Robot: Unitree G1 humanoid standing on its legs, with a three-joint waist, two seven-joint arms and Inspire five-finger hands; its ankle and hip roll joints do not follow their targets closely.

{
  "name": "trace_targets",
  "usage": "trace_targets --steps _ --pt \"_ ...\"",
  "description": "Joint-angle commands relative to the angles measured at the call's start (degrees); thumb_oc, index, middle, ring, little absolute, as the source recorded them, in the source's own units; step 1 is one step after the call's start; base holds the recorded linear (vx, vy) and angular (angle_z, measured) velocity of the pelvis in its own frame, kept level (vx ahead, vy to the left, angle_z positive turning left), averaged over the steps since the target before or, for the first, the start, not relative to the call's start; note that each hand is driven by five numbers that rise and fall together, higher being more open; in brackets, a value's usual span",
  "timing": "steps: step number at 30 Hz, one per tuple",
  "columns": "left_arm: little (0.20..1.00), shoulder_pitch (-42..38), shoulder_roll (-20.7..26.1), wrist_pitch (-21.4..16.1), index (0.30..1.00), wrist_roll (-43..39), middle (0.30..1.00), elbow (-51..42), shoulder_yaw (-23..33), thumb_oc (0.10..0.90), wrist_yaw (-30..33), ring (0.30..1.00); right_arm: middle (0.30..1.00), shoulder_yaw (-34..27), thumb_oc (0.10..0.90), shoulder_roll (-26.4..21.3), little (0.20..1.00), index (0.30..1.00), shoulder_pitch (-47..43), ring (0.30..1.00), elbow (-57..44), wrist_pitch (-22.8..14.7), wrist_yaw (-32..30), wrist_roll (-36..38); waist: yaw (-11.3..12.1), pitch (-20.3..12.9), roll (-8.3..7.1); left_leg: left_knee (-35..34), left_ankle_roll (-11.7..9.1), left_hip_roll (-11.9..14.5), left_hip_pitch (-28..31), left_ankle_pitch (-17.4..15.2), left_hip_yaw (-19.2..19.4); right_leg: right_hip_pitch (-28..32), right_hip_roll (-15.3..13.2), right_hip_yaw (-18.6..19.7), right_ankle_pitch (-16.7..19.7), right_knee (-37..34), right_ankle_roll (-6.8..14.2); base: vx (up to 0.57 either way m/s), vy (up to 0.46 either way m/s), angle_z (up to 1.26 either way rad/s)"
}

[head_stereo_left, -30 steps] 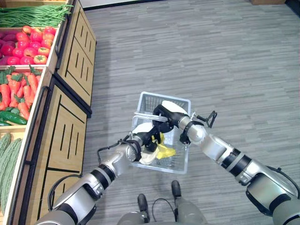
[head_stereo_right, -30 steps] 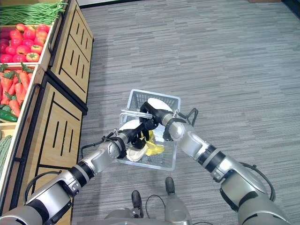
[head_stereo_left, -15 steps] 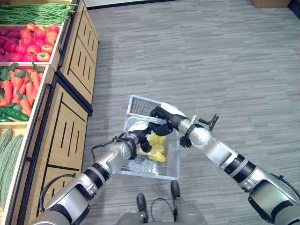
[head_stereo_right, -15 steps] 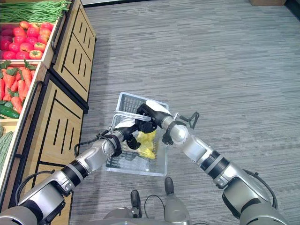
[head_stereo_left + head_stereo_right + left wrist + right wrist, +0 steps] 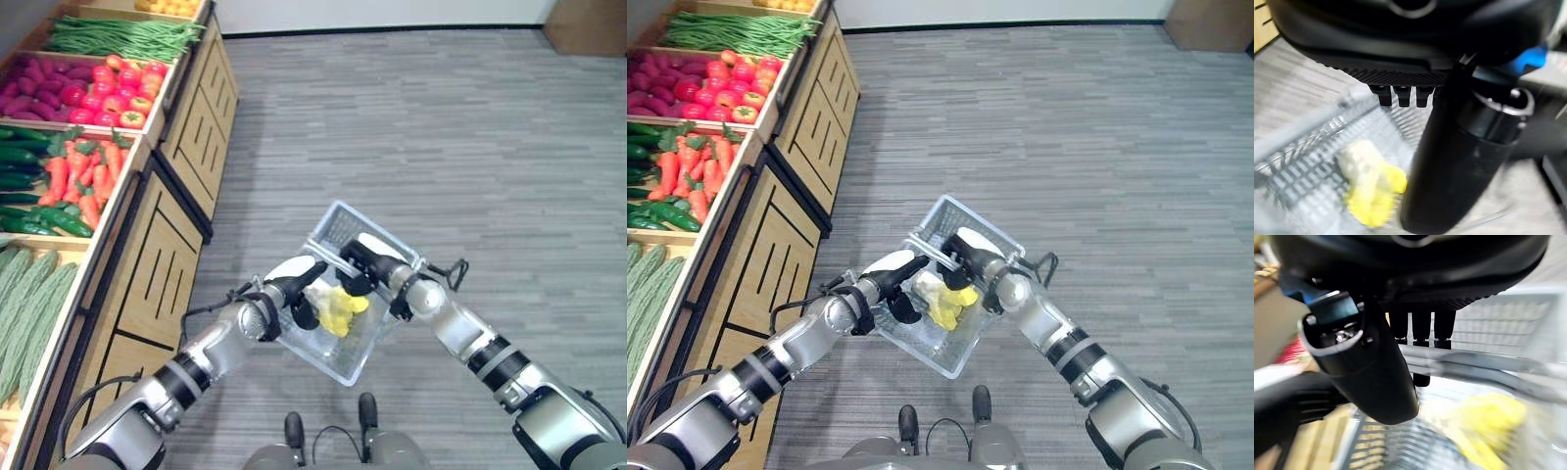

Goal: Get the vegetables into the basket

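Basket (image 5: pixel 345 364) is tilted above the floor (image 5: pixel 470 147), between the two robot hands. Left robot hand (image 5: pixel 295 286) has fingers spread open at the near rim; right robot hand (image 5: pixel 366 260) is clamped on the handle (image 5: pixel 1484 366). One yellow vegetable (image 5: pixel 338 305) lies inside, just below both.
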Motion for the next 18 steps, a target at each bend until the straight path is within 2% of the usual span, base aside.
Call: trace_targets --steps 1,3,4,10,16,18 --pt "1.0 -2.81 -3.27 -1.7 1.0 -1.02 1.0 9.91 -1.25 0.9 -0.05 1.0 0.3 0.01 0.4 2.2 0.3 0.3 -1.95 0.3 0.02 -3.41 -1.71 -2.14 1.04 -8.57 -0.59 4.63 -3.82 3.24 -0.5 -5.91 -0.49 0.86 -4.9 0.82 -7.32 4.99 4.91 0.02 -0.005 0.25" --pt "1.0 -1.5 -5.58 -1.68 1.0 2.05 1.0 18.26 -1.71 0.9 1.03 1.0 0.3 -1.14 0.4 3.52 0.3 0.3 0.23 0.3 7.65 -3.55 -2.99 1.3 1.23 -8.97 -0.49 4.49 -3.87 3.21 -0.28 -5.71 -1.17 1.47 -4.87 0.29 -7.85 5.21 4.74 0.01 -0.005 0.13" --pt "1.0 -1.11 -5.72 -1.66 1.0 2.37 1.0 19.16 -1.52 0.9 0.81 1.0 0.3 -1.2 0.4 3.43 0.3 0.3 0.47 0.3 9.42 -3.7 -2.89 1.47 1.36 -9.13 -0.47 4.46 -3.88 3.15 -0.31 -5.63 -1.45 1.58 -4.93 0.15 -7.93 5.29 4.67 0.01 -0.007 0.13" --pt "1.0 4.4 -1.89 -2.17 1.0 2.84 1.0 17.96 1.7 0.9 0.37 1.0 0.3 -6.51 0.4 1.84 0.3 0.3 5.11 0.3 17.66 -2.88 -5.06 0.93 2.28 -9.59 -0.41 3.9 -3.84 3.13 -0.36 -5.73 -2.82 1.99 -5.14 -1.21 -8.52 5.48 4.77 0.03 0.0 0.19" --pt "1.0 11.21 0.34 -2.08 1.0 -0.46 1.0 17.71 9.43 0.9 1.31 1.0 0.3 -14.35 0.4 -0.63 0.3 0.3 12.03 0.3 20.62 -3.1 -7.14 1.86 2.14 -8.75 -1.04 3.79 -3.72 2.95 -0.56 -5.5 -2.87 1.55 -5.43 -1.08 -8.1 5.4 4.99 0.0 0.001 0.01" --pt "1.0 13.17 -0.54 -2.31 1.0 -2.96 1.0 20.22 12.44 0.9 1.91 1.0 0.3 -17.34 0.4 -1.02 0.3 0.3 14.99 0.3 23.07 -3.45 -7.86 2.62 1.9 -8.74 -1.49 3.58 -3.7 2.87 -0.6 -5.29 -2.77 1.48 -5.46 -1.02 -8.03 5.25 5.13 0.0 0.0 0.0"
